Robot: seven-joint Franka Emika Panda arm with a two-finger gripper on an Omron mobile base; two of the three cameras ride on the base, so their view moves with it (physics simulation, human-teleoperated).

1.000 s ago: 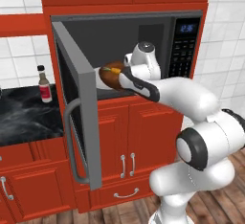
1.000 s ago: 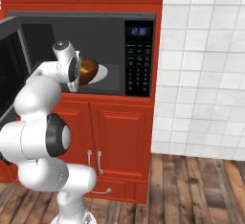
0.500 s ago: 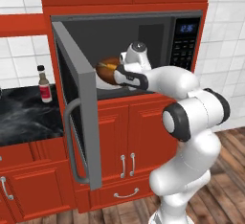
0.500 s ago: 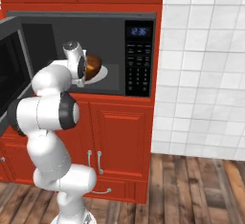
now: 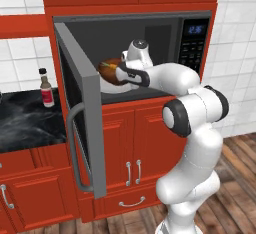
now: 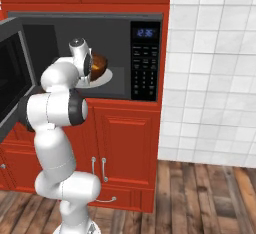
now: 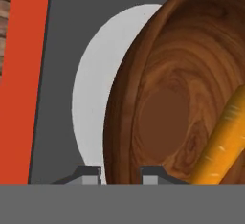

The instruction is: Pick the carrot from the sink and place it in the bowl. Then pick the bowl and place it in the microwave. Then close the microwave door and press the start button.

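At center frame, the gripper [image 7: 120, 173] straddles the rim of the brown bowl [image 7: 177, 98] between its two open fingertips, the bowl resting inside the open microwave [image 5: 165, 33] on the white turntable [image 7: 103, 70]. The carrot [image 7: 225, 137] lies inside the bowl, lower right.

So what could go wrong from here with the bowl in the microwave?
1. The gripper straddles the rim of the bowl above the white plate; if the fingers catch the rim on the way out, the bowl could be dragged along or tipped.
2. The carrot leans against the bowl's wall, so a jolt might roll it out.
3. The door stands wide open beside the arm; the elbow could clip it while backing away.
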